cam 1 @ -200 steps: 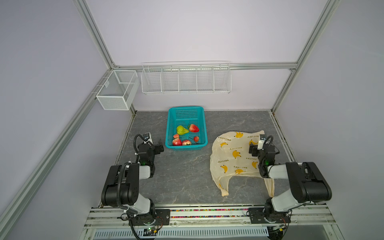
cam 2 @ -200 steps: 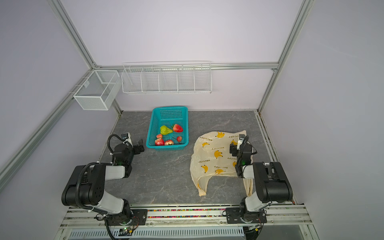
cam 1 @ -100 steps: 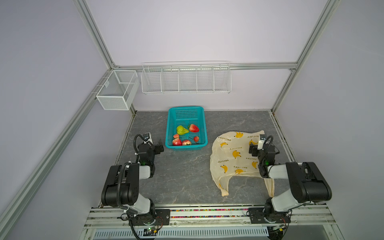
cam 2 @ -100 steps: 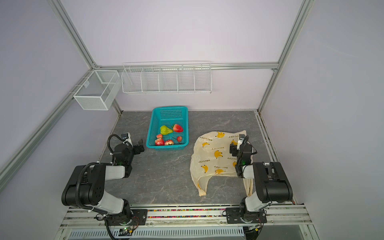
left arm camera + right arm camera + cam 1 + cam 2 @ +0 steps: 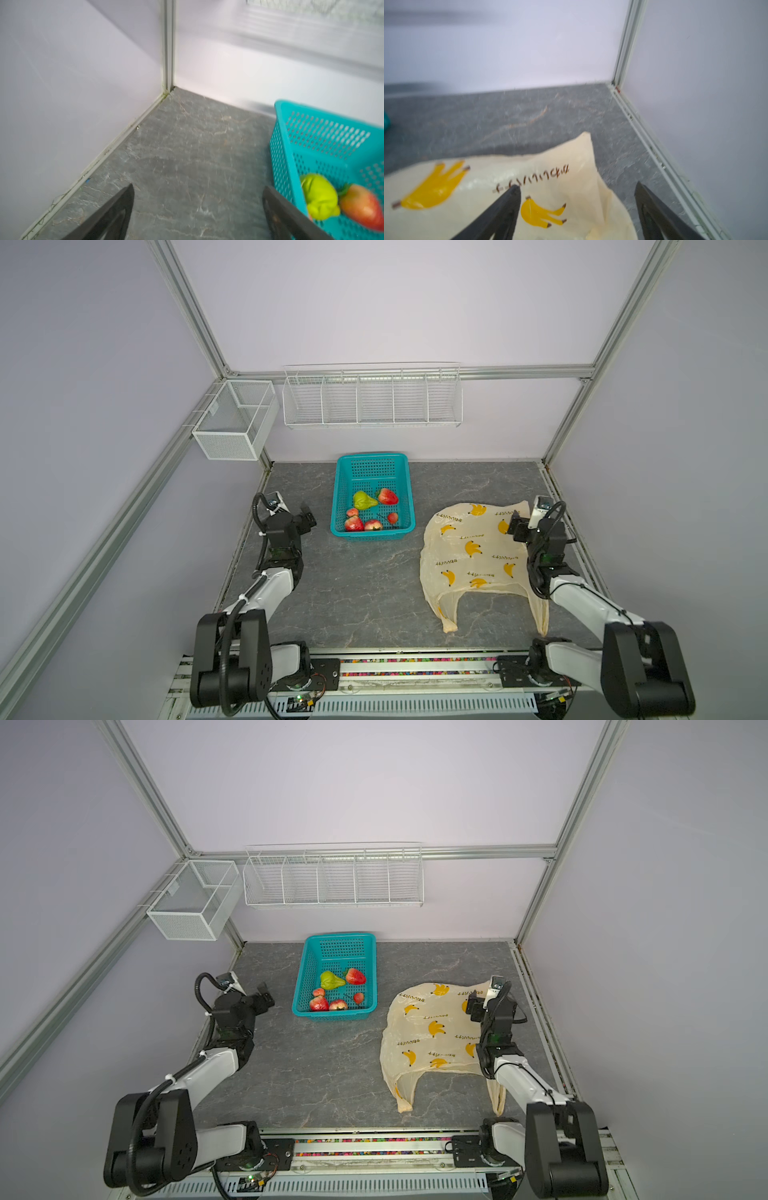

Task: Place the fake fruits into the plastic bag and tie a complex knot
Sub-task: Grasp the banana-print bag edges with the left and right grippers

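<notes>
Dark lettering [image 5: 532, 177] printed on the plastic bag [image 5: 571, 153] is too blurred and stylised to read.

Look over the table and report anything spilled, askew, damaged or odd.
Nothing stands out. The glossy plastic fruits all sit inside the teal perforated plastic basket, none on the grey tabletop. The thin pale-yellow banana-print plastic bag lies flat with no visible tear, its loop handles untied.
</notes>
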Controlling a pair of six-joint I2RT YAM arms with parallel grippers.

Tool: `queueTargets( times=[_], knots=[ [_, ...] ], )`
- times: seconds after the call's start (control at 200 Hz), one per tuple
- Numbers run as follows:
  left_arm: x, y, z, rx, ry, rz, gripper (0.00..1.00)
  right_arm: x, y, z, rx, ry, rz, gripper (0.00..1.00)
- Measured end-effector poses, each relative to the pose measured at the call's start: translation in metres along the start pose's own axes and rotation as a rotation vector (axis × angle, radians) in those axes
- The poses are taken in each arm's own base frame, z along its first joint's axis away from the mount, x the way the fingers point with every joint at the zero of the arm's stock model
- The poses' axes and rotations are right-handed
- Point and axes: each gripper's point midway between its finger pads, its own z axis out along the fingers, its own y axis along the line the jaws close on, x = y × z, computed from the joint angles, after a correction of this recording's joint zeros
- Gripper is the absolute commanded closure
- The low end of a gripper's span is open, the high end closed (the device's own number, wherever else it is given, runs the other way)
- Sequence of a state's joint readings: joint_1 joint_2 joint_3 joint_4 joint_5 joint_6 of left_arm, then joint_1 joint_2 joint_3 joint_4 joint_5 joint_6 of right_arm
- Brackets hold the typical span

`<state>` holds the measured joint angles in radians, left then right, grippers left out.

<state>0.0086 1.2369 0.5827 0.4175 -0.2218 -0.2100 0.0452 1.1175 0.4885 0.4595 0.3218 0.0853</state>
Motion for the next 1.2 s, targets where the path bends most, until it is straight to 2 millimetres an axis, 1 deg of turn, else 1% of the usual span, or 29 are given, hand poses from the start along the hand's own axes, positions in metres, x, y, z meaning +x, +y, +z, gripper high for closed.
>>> queueTargets(
  times=[0.035,0.085,0.13,0.185,0.23,0.24,0.255,0.275,0.29,0.31,0.36,0.405,0.46,0.51,0.565,0.6,0.675,0.69,0.71,0.755,0.835,0.91,1.055,1.13,1.2],
  knots=[
    [-0.012,-0.004,-0.004,0.017,-0.012,-0.030,0.12,-0.017,-0.001,-0.009,-0.004,-0.032,0.036,0.10],
    [-0.023,-0.012,-0.010,0.052,-0.017,-0.066,0.15,-0.032,0.001,-0.019,-0.025,-0.060,0.073,0.10],
    [-0.024,-0.023,-0.015,0.095,-0.003,-0.094,0.15,-0.034,0.009,-0.025,-0.059,-0.054,0.088,0.10],
    [-0.018,-0.041,-0.023,0.147,0.037,-0.108,0.15,-0.026,0.030,-0.031,-0.122,-0.009,0.079,0.11],
    [-0.009,-0.062,-0.033,0.201,0.082,-0.101,0.15,-0.016,0.052,-0.035,-0.184,0.039,0.055,0.12],
    [-0.007,-0.070,-0.037,0.222,0.094,-0.095,0.15,-0.011,0.059,-0.036,-0.203,0.058,0.044,0.12],
    [-0.004,-0.079,-0.041,0.242,0.110,-0.092,0.15,-0.008,0.065,-0.037,-0.220,0.073,0.037,0.12],
    [0.000,-0.090,-0.047,0.271,0.126,-0.081,0.15,0.001,0.078,-0.040,-0.259,0.107,0.017,0.12],
    [0.003,-0.098,-0.052,0.291,0.140,-0.075,0.15,0.004,0.083,-0.041,-0.274,0.120,0.010,0.11],
    [0.007,-0.112,-0.062,0.331,0.159,-0.063,0.15,0.012,0.094,-0.044,-0.311,0.155,-0.007,0.12],
    [0.016,-0.139,-0.084,0.412,0.196,-0.039,0.15,0.027,0.109,-0.048,-0.364,0.219,-0.034,0.11],
    [0.025,-0.166,-0.109,0.500,0.233,-0.014,0.15,0.037,0.117,-0.050,-0.393,0.268,-0.050,0.12],
    [0.038,-0.193,-0.138,0.587,0.276,0.015,0.15,0.048,0.121,-0.052,-0.413,0.320,-0.065,0.12],
    [0.055,-0.217,-0.167,0.668,0.333,0.051,0.18,0.055,0.123,-0.052,-0.419,0.352,-0.074,0.12],
    [0.077,-0.235,-0.191,0.729,0.402,0.088,0.23,0.061,0.122,-0.054,-0.419,0.379,-0.083,0.11],
    [0.096,-0.244,-0.205,0.758,0.460,0.110,0.25,0.063,0.122,-0.055,-0.419,0.389,-0.086,0.12],
    [0.135,-0.253,-0.223,0.777,0.575,0.155,0.28,0.064,0.121,-0.055,-0.417,0.398,-0.090,0.11],
    [0.139,-0.253,-0.225,0.777,0.585,0.160,0.28,0.064,0.121,-0.055,-0.417,0.399,-0.090,0.12],
    [0.153,-0.255,-0.230,0.781,0.622,0.176,0.28,0.065,0.120,-0.055,-0.414,0.399,-0.091,0.11],
    [0.173,-0.257,-0.237,0.784,0.673,0.195,0.28,0.065,0.120,-0.055,-0.412,0.400,-0.092,0.12],
    [0.203,-0.261,-0.248,0.796,0.753,0.221,0.28,0.066,0.119,-0.055,-0.405,0.403,-0.094,0.11],
    [0.221,-0.265,-0.249,0.795,0.795,0.223,0.30,0.066,0.119,-0.055,-0.405,0.405,-0.094,0.12],
    [0.256,-0.268,-0.245,0.756,0.867,0.256,0.38,0.066,0.119,-0.055,-0.405,0.405,-0.093,0.12],
    [0.269,-0.271,-0.243,0.740,0.893,0.274,0.46,0.065,0.119,-0.055,-0.406,0.401,-0.092,0.11],
    [0.277,-0.276,-0.243,0.743,0.908,0.282,0.57,0.063,0.118,-0.057,-0.406,0.398,-0.091,0.12]
  ],
)
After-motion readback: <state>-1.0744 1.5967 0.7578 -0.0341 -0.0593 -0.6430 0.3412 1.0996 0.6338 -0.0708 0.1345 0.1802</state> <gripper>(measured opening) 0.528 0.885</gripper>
